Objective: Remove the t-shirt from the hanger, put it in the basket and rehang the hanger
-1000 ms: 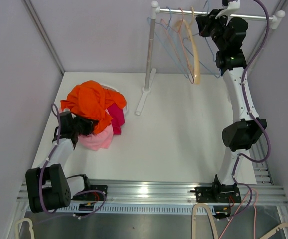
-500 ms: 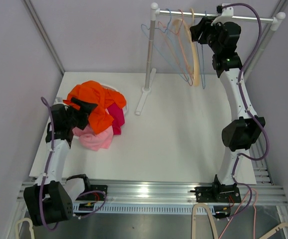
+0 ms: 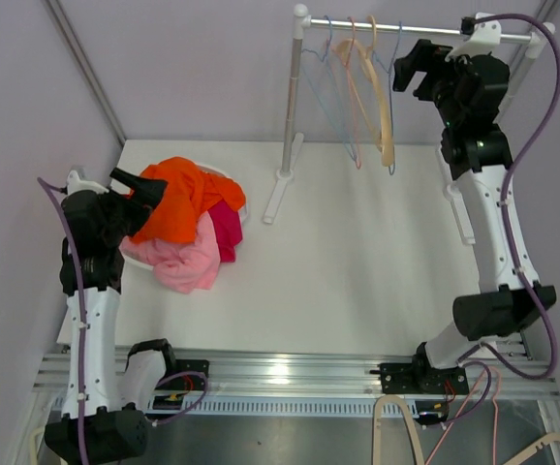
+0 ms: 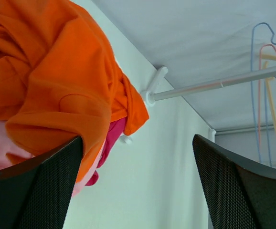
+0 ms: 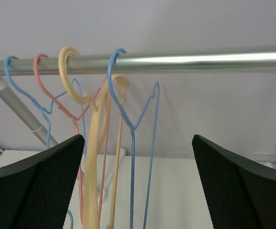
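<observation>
The orange t-shirt (image 3: pixel 176 197) (image 4: pixel 57 81) lies crumpled on top of a pile of pink clothes (image 3: pixel 188 263) at the table's left side. My left gripper (image 3: pixel 135 188) (image 4: pixel 138 191) hovers open just left of and above it, with nothing between its fingers. Several bare hangers hang on the rack's rail (image 3: pixel 425 29) (image 5: pixel 200 59): a cream hanger (image 3: pixel 385 126) (image 5: pixel 91 191), a pink one (image 5: pixel 76 114) and blue wire ones (image 5: pixel 132 167). My right gripper (image 3: pixel 413 68) (image 5: pixel 138 186) stands open at rail height, just right of the hangers and holding nothing.
The rack's white post (image 3: pixel 292 97) and foot (image 3: pixel 278 194) stand at the back centre of the white table (image 3: pixel 357 271). A magenta garment (image 3: pixel 226 228) lies in the pile. Grey walls close in on both sides.
Both grippers have opened. The left arm has risen and drawn back to the left from the orange t-shirt. The right gripper has moved right, away from the hangers.
</observation>
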